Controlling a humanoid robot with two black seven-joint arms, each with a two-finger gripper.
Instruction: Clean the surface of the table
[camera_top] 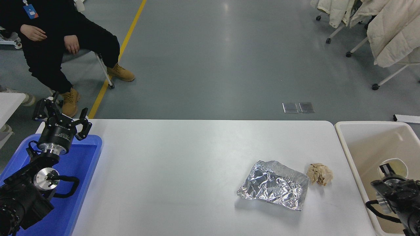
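The white table surface (pixel 180 164) fills the lower half of the head view. A crumpled sheet of silver foil (pixel 274 190) lies on it at the right, with a crumpled brown paper ball (pixel 319 174) just to its right. My right gripper (pixel 388 172) comes in at the lower right over the beige bin (pixel 341 131), off the table. A pale round thing (pixel 397 163) sits at its tip; whether it is held is unclear. My left gripper (pixel 62 116) is parked open above the blue tray (pixel 82 170) at the lower left.
A person in black sits on a chair (pixel 49 36) beyond the table's far left corner. Chairs draped with pale coats (pixel 390 29) stand at the far right. A small white table edge (pixel 10 101) shows at the left.
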